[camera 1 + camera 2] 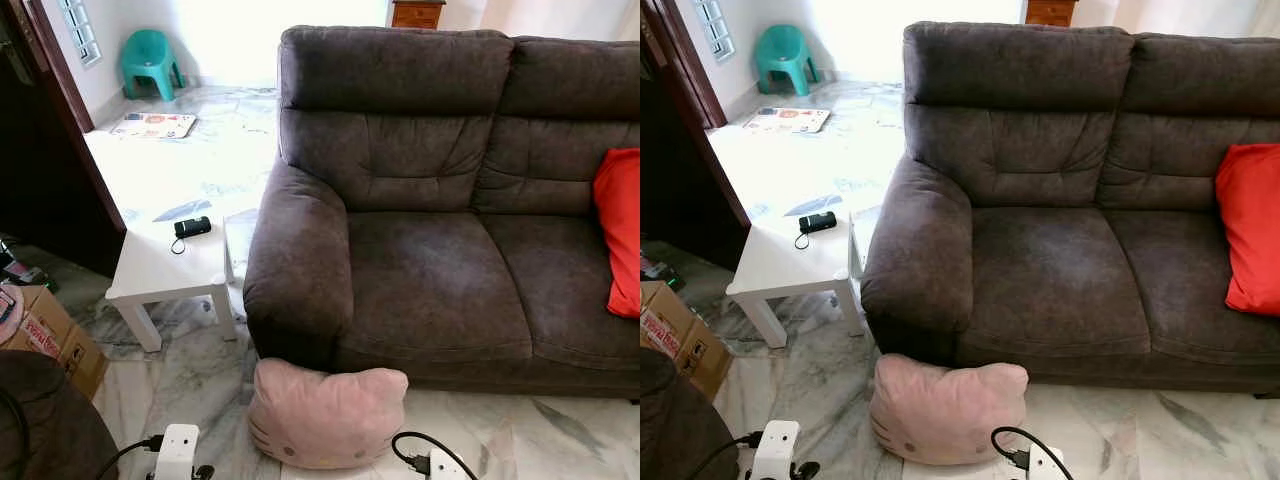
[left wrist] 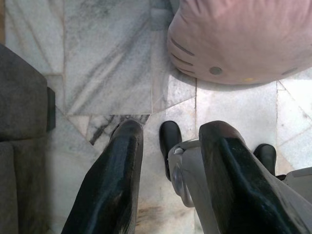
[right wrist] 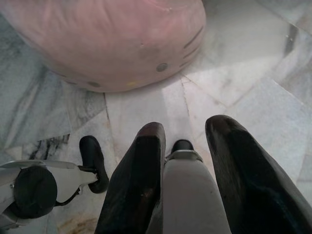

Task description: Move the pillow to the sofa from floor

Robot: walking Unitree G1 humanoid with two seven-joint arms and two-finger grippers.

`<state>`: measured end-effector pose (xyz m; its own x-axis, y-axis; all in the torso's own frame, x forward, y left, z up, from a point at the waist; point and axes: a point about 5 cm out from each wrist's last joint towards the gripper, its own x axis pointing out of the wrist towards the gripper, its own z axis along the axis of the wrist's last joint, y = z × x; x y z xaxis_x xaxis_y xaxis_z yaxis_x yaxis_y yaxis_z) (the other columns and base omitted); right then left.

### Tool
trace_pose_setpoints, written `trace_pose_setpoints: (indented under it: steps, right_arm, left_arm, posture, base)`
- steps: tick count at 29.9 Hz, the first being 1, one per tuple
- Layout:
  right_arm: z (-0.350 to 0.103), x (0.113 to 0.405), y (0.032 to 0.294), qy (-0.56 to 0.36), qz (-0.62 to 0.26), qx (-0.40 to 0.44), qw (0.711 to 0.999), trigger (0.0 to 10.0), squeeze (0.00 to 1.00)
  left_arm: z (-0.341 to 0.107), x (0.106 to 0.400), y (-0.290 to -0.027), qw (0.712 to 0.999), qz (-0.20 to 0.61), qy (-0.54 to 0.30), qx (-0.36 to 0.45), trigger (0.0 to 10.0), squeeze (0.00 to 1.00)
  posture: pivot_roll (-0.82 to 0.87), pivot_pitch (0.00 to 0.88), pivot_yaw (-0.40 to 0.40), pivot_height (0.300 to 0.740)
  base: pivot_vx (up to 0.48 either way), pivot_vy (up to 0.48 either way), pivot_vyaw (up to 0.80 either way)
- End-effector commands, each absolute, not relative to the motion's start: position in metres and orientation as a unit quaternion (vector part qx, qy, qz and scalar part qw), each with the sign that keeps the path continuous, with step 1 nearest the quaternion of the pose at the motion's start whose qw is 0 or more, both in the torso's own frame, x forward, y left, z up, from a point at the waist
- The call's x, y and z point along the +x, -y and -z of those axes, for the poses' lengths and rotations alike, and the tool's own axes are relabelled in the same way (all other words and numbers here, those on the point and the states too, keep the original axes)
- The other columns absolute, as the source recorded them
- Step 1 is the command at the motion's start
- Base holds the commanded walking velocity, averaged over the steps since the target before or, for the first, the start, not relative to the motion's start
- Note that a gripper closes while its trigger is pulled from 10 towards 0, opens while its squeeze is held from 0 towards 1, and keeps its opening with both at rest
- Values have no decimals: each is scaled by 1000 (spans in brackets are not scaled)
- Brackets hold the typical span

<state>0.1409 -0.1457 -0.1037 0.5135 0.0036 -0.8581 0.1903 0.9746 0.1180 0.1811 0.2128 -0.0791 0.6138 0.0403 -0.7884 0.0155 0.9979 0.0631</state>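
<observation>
The left hand (image 2: 170, 180) is held low over the marble floor (image 2: 107, 63), its two black fingers (image 2: 109, 185) spread apart and nothing gripped. The right hand (image 3: 187, 175) is likewise parted and empty above the floor. The pink pillow (image 1: 325, 415) is seen at 6 o'clock in the head view, lying on the floor and touching the front of the dark sofa (image 1: 440, 270) below its armrest. A red cushion (image 1: 620, 225) is placed on the seat at 3 o'clock. A white side table (image 1: 165, 265) stands at 9 o'clock, and a small black device (image 1: 192, 227) is carried on it.
</observation>
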Motion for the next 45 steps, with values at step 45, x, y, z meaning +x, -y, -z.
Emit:
trace_pose_setpoints:
  steps: [45]
  right_arm:
    - [104, 138, 161, -485, 53, 88, 868, 10000, 0]
  left_arm:
    - [78, 182, -213, 900, -8, -433, 47, 10000, 0]
  posture:
    - [54, 0, -49, 740]
  base:
    - [165, 0, 0]
